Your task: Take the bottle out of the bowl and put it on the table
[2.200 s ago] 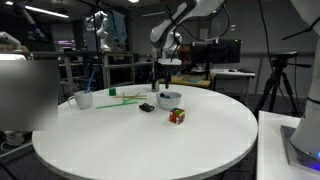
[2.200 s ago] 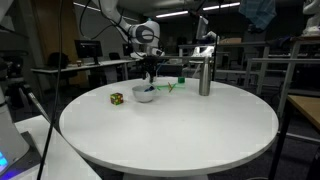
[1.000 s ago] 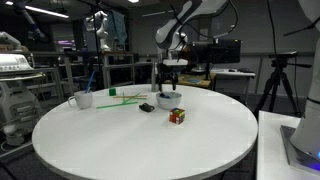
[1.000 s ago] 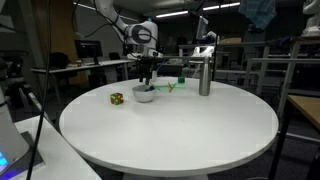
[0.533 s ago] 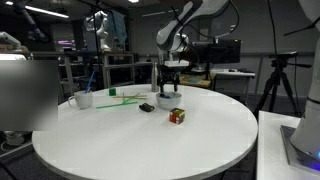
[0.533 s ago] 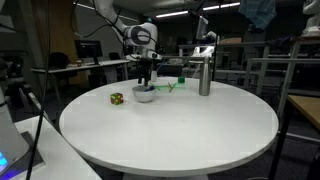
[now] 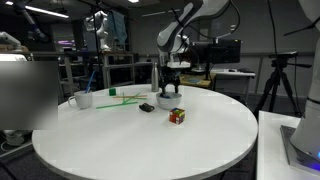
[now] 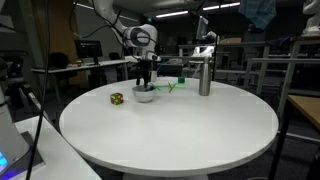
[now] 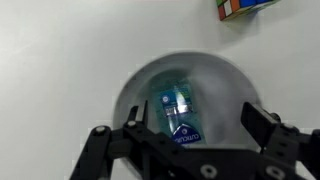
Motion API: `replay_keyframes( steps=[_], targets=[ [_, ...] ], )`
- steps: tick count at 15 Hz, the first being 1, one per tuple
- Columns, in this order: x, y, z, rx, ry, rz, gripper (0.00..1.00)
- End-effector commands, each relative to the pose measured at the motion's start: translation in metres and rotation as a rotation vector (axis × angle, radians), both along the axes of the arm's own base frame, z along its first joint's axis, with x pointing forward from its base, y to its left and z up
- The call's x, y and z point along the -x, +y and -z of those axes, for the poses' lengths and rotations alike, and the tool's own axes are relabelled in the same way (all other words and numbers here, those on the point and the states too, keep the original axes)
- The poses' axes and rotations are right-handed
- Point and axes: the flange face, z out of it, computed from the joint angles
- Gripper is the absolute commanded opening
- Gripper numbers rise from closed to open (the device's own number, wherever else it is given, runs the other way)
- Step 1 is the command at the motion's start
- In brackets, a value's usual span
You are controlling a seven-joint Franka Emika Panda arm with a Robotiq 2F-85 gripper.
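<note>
The wrist view looks straight down into the white bowl. A tiny blue-green bottle lies on its side in it. My gripper is open, with one black finger left of the bottle and the other well to its right over the bowl's edge. Neither finger touches the bottle. In both exterior views the gripper hangs down just over the bowl at the far part of the round white table. The bottle is partly hidden there.
A coloured cube lies close to the bowl. A small dark object sits beside it. A white cup with a blue stick and a tall grey metal bottle stand further along the table.
The gripper has come down a little toward the bowl and stayed open. Nothing on the table has moved.
</note>
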Motion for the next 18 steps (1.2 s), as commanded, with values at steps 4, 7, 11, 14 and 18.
replay_keyframes(
  steps=[4, 7, 11, 14, 18],
  targets=[
    [0.0068, -0.0022, -0.0028, -0.007, 0.003, -0.056, 1.00],
    [0.0055, -0.0026, -0.0018, -0.007, 0.004, -0.060, 1.00],
    [0.0023, -0.0034, 0.0005, -0.005, 0.007, -0.060, 1.00],
    [-0.0003, -0.0040, 0.0029, -0.004, 0.011, -0.061, 1.00],
    [-0.0026, -0.0042, 0.0050, -0.006, 0.017, -0.061, 1.00]
  ],
)
